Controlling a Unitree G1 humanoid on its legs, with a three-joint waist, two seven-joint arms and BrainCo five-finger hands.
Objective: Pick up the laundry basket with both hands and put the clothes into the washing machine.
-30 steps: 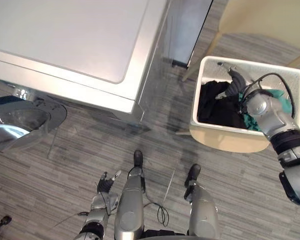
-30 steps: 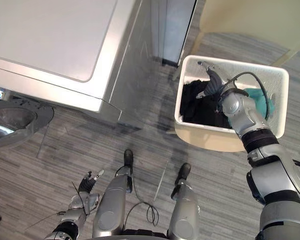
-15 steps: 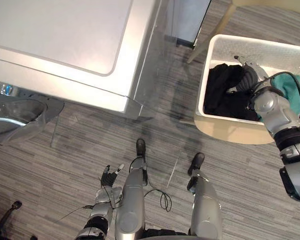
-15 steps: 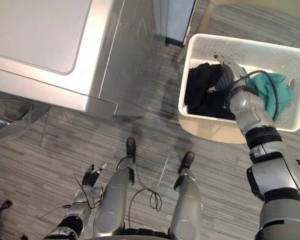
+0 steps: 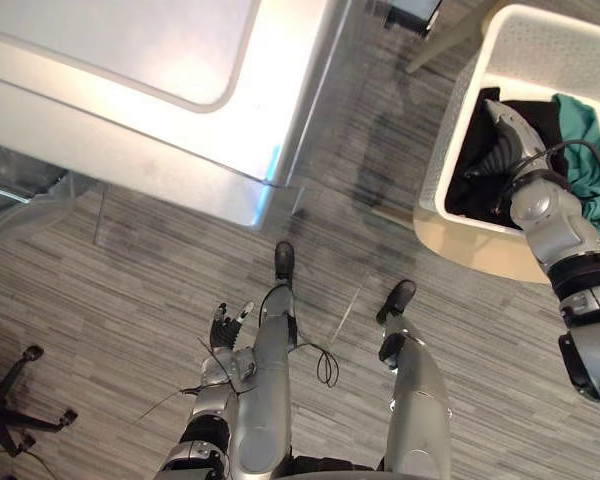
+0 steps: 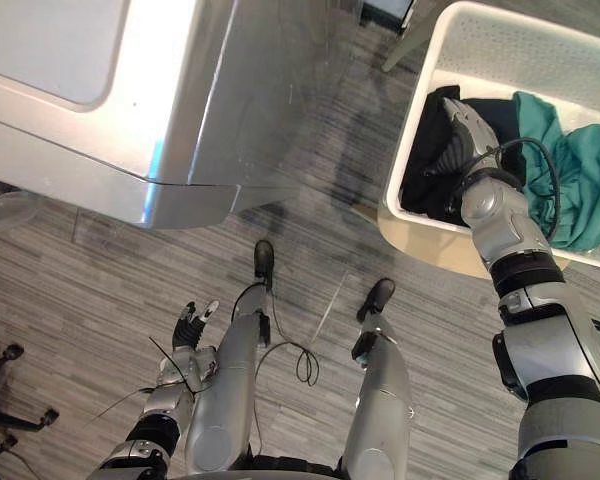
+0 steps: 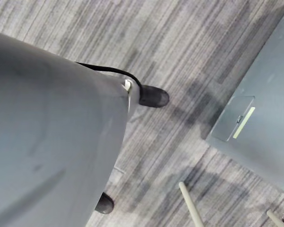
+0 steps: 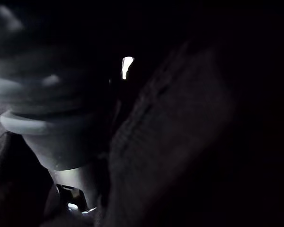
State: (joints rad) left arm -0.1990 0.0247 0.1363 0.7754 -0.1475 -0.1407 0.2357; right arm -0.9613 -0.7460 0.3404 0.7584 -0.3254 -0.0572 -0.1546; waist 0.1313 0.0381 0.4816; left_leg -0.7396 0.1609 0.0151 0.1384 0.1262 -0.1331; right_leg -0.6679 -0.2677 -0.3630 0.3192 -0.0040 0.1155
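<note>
A white laundry basket [image 5: 454,122] stands on a pale chair seat at the upper right. Black clothes [image 6: 427,112] fill its near-left part and a teal cloth [image 6: 570,170] lies beside them. My right hand [image 6: 462,132] reaches down into the basket and rests on the black clothes; its fingers are buried in the dark cloth. The right wrist view has black fabric [image 8: 180,142] close up. My left hand [image 5: 226,328] hangs low by my side, fingers straight, holding nothing. The silver washing machine [image 5: 140,80] is at the upper left.
The washer's round glass door [image 5: 25,195] hangs open at the far left. Pale wooden furniture legs [image 5: 432,45] rise behind the basket. A black office chair base [image 5: 10,410] sits at the lower left. Grey plank floor lies between washer and basket.
The camera has shifted, so the washer sits further up and left and the basket further up and right. My right hand stays in the basket, pressed into the black clothes. The left hand still hangs low.
</note>
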